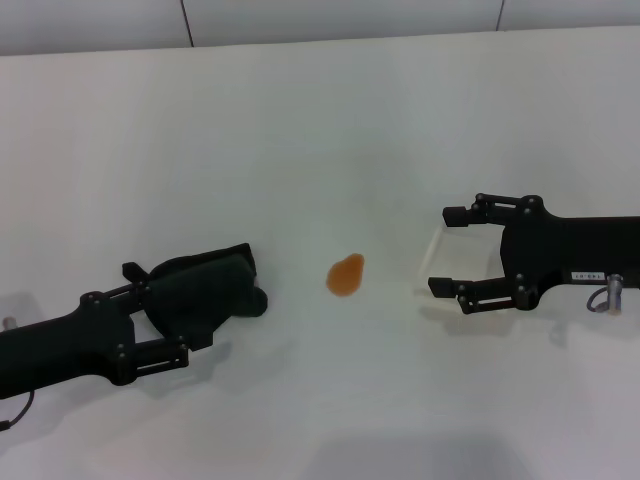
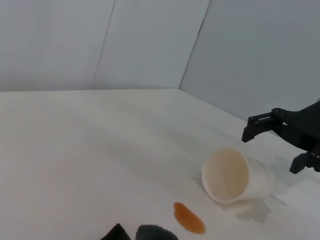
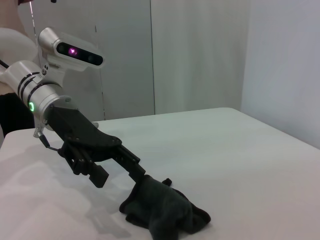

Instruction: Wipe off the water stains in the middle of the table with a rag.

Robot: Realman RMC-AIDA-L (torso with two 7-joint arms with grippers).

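Note:
The water stain [image 1: 346, 274] is a small orange-amber blob in the middle of the white table [image 1: 300, 130]; it also shows in the left wrist view [image 2: 189, 218]. The dark green-black rag [image 1: 215, 290] lies on the table left of the stain, a short gap away. My left gripper [image 1: 175, 310] is open, its jaws set wide around the rag's rear part. In the right wrist view the rag [image 3: 167, 207] touches one finger [image 3: 132, 165]. My right gripper [image 1: 440, 250] is open to the right of the stain, its fingers above a translucent cup [image 1: 465, 255].
The white translucent cup [image 2: 232, 175] lies on its side, mouth toward the stain, about a cup's width from it. A grey panelled wall runs along the table's far edge [image 1: 320, 35].

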